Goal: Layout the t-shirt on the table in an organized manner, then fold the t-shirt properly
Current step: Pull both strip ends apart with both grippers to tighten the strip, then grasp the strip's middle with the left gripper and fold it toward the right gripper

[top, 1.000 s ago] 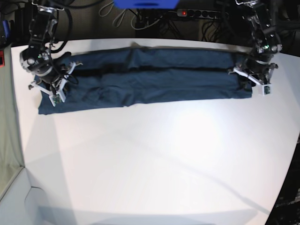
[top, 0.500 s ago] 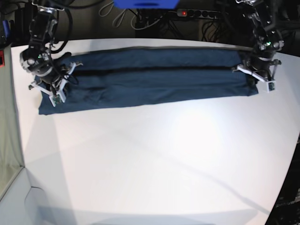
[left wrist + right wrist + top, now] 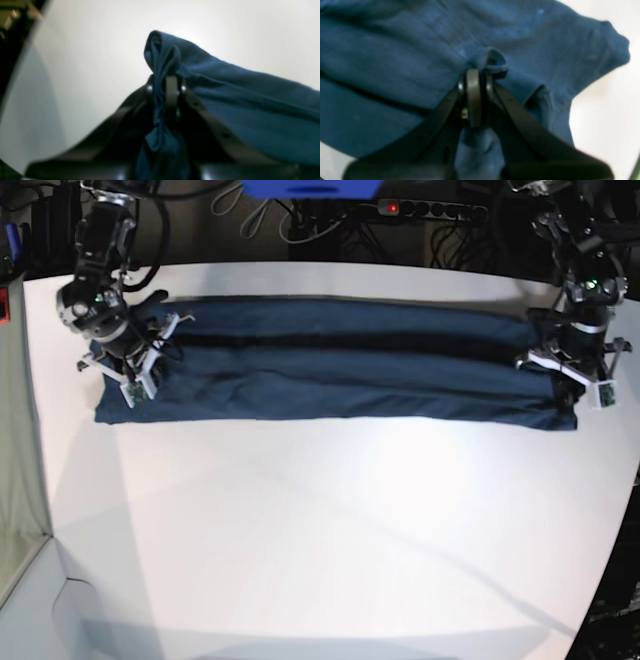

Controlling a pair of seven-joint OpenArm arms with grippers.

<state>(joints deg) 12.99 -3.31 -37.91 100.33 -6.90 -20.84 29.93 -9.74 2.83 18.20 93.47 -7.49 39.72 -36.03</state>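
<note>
T-shirt [image 3: 330, 360] lies as a long folded band across the far part of the tabletop [image 3: 330, 530], stretched between both arms. Left gripper [image 3: 578, 380] angled down over the band's end on the base view's right; its fingers [image 3: 171, 92] pinch a bunched fold of cloth, lifted off the surface. Right gripper [image 3: 125, 370] tilted down at the opposite end; fingers [image 3: 473, 95] pressed together on a small ridge of fabric

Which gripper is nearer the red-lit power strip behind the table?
Left. The left gripper clamps the t-shirt diagonally below the power strip; the right gripper holds the far end.
</note>
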